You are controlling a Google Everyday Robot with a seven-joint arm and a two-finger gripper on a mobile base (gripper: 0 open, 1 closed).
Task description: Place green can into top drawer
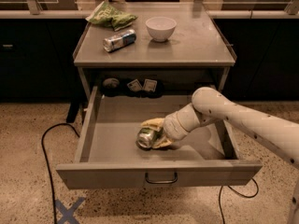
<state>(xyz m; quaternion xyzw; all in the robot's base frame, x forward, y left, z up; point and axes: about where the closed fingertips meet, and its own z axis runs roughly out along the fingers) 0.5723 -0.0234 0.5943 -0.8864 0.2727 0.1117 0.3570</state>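
The top drawer (156,174) is pulled wide open, its flat grey front and dark loop handle toward the camera. My gripper (153,133) reaches into it from the right and is opening around the green can (146,137). The can lies on its side with a silver end facing the camera, low over the drawer floor near its middle front. Whether it touches the floor I cannot tell.
On the table top (196,45) stand a white bowl (160,28), a blue-and-white silver can (119,40) on its side and a green snack bag (111,16). Small items sit in the recess behind the drawer (142,85). A black cable (46,148) runs on the floor at left.
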